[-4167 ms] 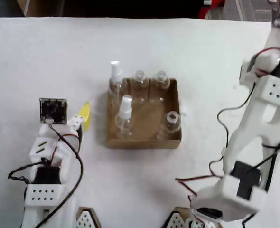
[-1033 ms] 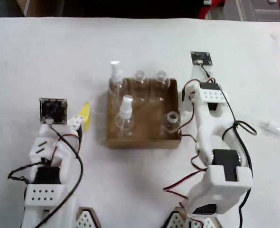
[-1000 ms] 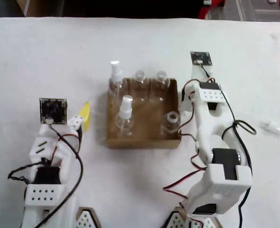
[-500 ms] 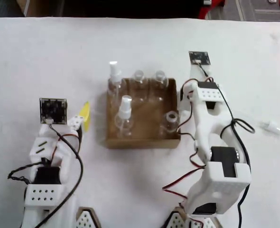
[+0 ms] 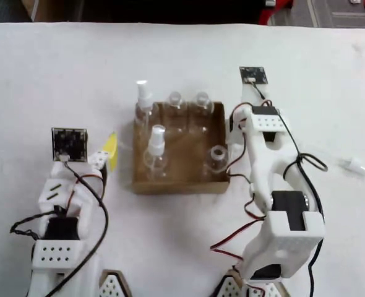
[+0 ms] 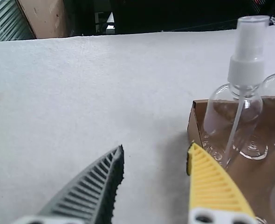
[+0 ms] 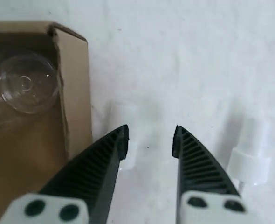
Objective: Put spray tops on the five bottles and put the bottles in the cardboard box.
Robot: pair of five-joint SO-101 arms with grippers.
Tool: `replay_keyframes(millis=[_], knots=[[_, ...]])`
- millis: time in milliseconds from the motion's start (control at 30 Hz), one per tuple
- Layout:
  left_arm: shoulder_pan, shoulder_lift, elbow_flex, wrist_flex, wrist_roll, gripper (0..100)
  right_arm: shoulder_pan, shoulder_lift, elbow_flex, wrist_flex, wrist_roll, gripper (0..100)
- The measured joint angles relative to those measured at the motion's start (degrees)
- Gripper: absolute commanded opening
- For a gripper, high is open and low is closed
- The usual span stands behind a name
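Box (image 5: 179, 185) holds bottles (image 5: 155, 162) (two capped).

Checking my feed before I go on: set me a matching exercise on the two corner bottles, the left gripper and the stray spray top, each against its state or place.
Things:
1. back-left bottle
2. front-right bottle
3. left gripper
4. loose spray top

States or places:
A. lying on the table, on the far side of the right arm from the cardboard box
B. spray top fitted
C. open
D. neck bare, no top

Pairs: 1-B, 2-D, 3-C, 4-A.
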Motion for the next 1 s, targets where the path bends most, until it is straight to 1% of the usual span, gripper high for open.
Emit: replay_keyframes(millis=[667,733,933,1000], knots=[[0.0,0.0,0.0,0.0,0.0,21,-2.1,-0.2,0.7,0.1,-0.1,14.5],[0.0,0.0,0.0,0.0,0.0,21,-0.9,-0.3,0.7,0.1,-0.1,14.5],[0.0,0.0,0.0,0.0,0.0,21,6.2,0.1,1.5,0.8,0.0,14.5],[0.0,0.0,0.0,0.0,0.0,21,7.3,-0.1,1.4,1.0,0.0,14.5]])
